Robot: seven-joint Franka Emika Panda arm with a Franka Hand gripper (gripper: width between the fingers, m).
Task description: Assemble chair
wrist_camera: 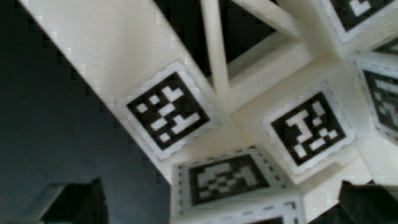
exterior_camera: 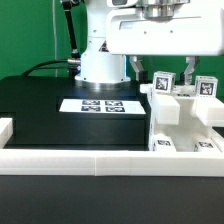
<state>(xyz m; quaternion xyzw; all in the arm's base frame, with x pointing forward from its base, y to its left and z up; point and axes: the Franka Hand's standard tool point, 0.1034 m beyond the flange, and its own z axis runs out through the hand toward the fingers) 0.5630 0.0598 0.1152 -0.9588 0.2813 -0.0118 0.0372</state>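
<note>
While the hand (exterior_camera: 158,68) hangs with its two fingers spread wide and a tagged white block between them, the chair (exterior_camera: 185,118) stands directly beneath it on the dark worktop (exterior_camera: 40,105), toward the exterior view's right. One dark finger (exterior_camera: 135,68) points down just beside the chair's upper parts, and the other finger reaches down among the tagged posts; whether either tip touches the white plastic cannot be told from the exterior view. The chair is a stepped white structure of blocky slabs and posts, each carrying small black-and-white square tags (exterior_camera: 164,84) on its upper faces.

In the wrist view, the chair (wrist_camera: 267,90) fills nearly the whole picture and lies very close under the hand: white bars cross at angles, and three tags show clearly, one of them (wrist_camera: 171,110) on a slanted face. A dark fingertip (wrist_camera: 63,203) sits at the picture's edge, off to the side of the white parts and over the dark worktop (wrist_camera: 54,90).

Away from the hand, toward the exterior view's left, the marker board (exterior_camera: 98,104) lies flat on the worktop in front of the arm's white base (exterior_camera: 100,65). A long low white rail (exterior_camera: 70,158) runs along the near edge of the worktop, below the chair in the exterior view.
</note>
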